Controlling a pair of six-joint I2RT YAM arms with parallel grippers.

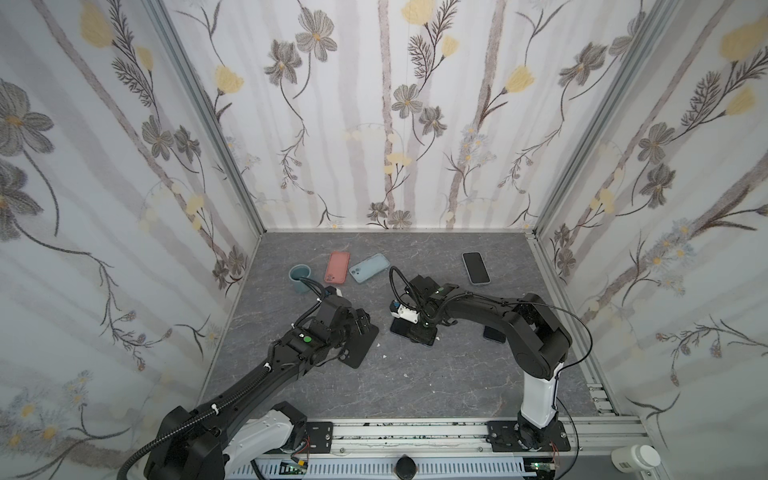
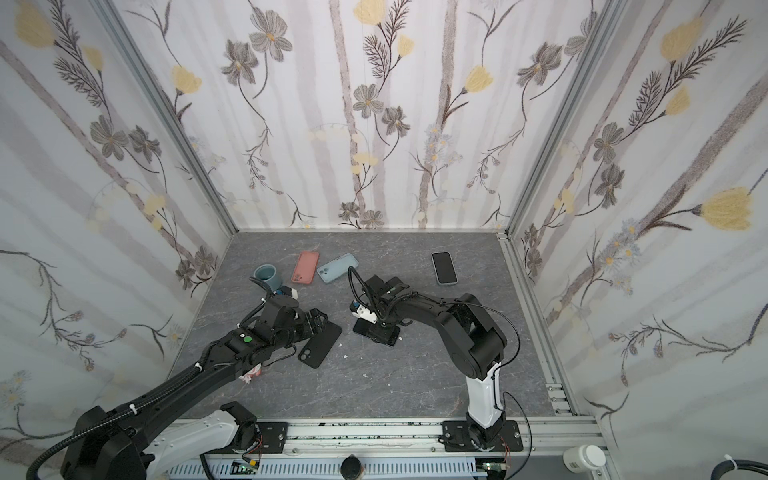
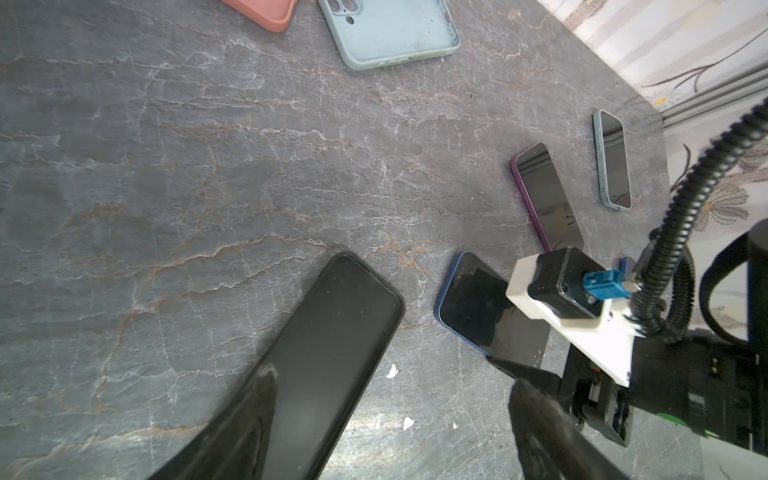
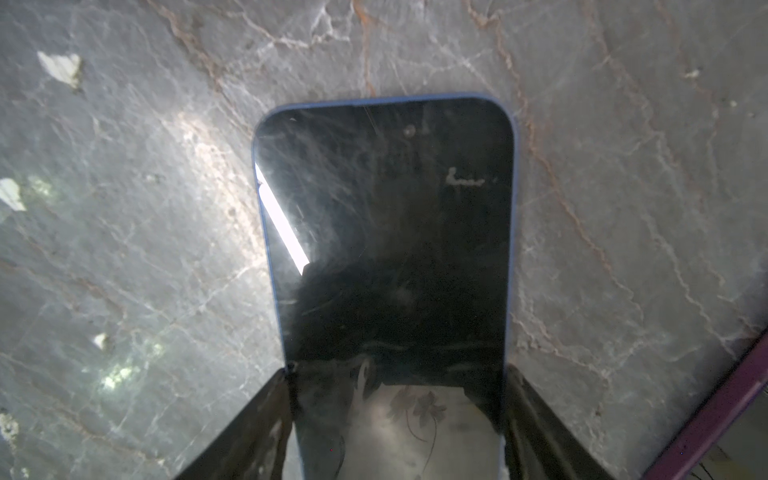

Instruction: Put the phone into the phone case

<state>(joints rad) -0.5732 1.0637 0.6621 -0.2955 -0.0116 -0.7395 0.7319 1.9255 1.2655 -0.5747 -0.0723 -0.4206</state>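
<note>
Robot lab test cell, not a lived-in room: aluminium extrusion frame skinned with floral-print panels around a grey marble-look table. Left arm and right arm bolt to a slotted rail in front, with a bare circuit board and loose wires below.

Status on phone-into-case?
Done: nothing seated; the black case lies on the table with no phone in it. In hand: the right gripper has its fingers against both long edges of the blue phone, which looks flat on the table. The left gripper hangs open over the case. Left: lift, carry, press in.
</note>
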